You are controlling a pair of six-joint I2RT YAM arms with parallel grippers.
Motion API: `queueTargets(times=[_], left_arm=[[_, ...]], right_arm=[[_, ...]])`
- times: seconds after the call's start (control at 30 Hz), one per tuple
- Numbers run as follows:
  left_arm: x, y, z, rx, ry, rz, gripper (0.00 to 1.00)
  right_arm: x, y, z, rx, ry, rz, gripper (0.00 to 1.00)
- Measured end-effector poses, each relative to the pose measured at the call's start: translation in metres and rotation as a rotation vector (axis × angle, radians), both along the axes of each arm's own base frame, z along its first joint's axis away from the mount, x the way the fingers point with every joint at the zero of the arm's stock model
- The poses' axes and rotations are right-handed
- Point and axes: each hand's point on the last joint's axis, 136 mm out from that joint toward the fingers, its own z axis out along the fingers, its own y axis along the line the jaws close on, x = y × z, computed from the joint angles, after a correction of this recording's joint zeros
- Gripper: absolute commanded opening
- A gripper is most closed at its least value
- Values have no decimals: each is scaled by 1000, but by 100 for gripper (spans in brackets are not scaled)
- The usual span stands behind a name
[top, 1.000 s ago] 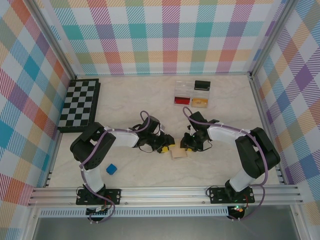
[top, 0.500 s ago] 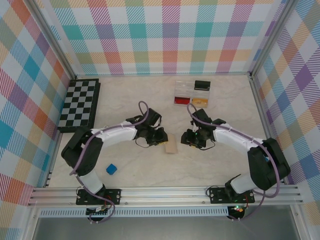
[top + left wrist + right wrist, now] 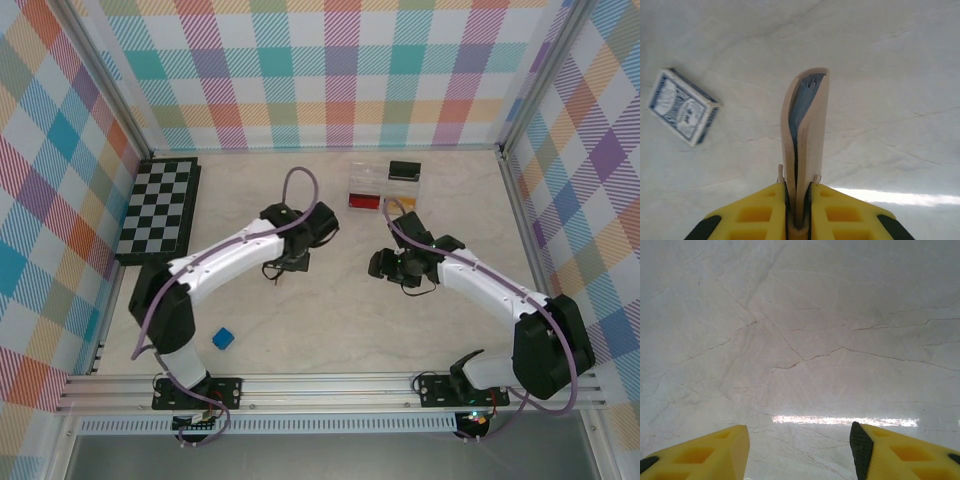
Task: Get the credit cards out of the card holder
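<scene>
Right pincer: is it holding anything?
No, the right pincer stands open, with bare table showing in its gap.

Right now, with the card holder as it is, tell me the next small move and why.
Probably open the left gripper to let the card holder down onto the table. The left gripper is clamped on the folded holder, its open edge pointing away, while the right jaws stand open over the table, holding nothing.
</scene>
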Motion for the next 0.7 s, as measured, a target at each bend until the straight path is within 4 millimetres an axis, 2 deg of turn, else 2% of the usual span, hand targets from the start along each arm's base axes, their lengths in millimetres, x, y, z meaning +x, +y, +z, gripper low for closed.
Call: queueTargets(times=[0.13,0.27,0.5,0.7], left_arm=[[-2,-5,-31,141,37,-24,21],[-6,-20,-54,131,78,-30,40],[-4,-48,-60,-29,81,-28,65],[-8,-59,-47,-245,88,-30,79]], right_arm=[[0,-3,-1,-8,-1,-12,59],[-2,-5,-3,-15,0,-18,59],[-3,-7,-5,-21,4,-26,59],[-4,-5,-7,-15,18,-27,59]])
